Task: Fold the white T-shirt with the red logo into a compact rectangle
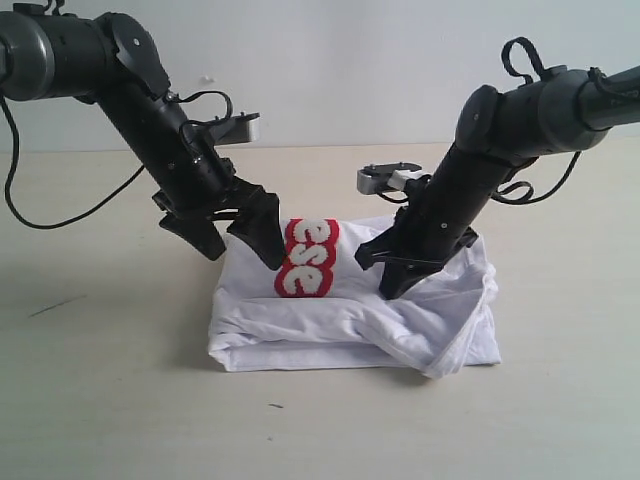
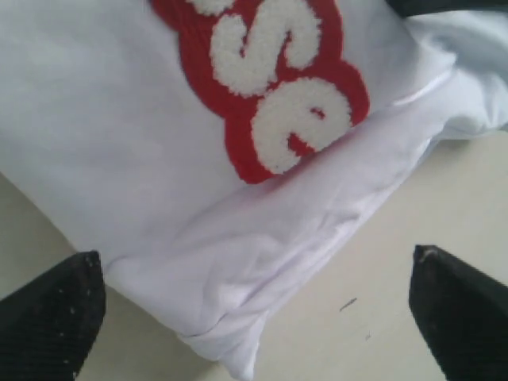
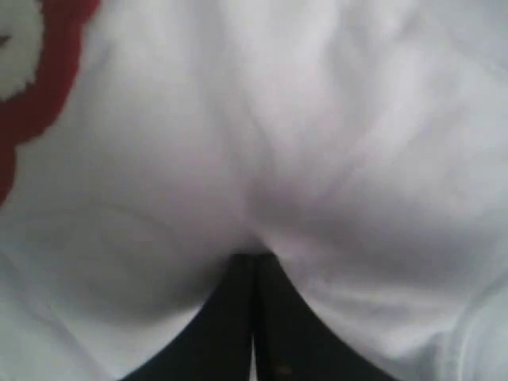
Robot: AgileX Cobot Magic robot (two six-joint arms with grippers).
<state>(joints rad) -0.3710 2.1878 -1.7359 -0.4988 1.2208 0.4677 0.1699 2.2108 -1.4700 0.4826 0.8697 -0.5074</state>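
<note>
1. The left gripper point(image 1: 235, 240) is wide open and holds nothing.
2. Just beside its inner finger sits the red logo point(image 1: 308, 258).
3. The right gripper point(image 1: 392, 290) is closed, and its tips press into gathered fabric.
4. Under both grippers the white T-shirt point(image 1: 340, 320) lies as a folded bundle on the table point(image 1: 100, 400).

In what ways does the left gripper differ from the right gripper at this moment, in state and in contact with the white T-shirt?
The left gripper is open, its jaws spread wide; the right gripper is shut. The left gripper grips nothing, beside the red logo; the right gripper's tips press into puckered fabric of the white T-shirt without pinching it. Both are black and lean down toward the shirt.
</note>
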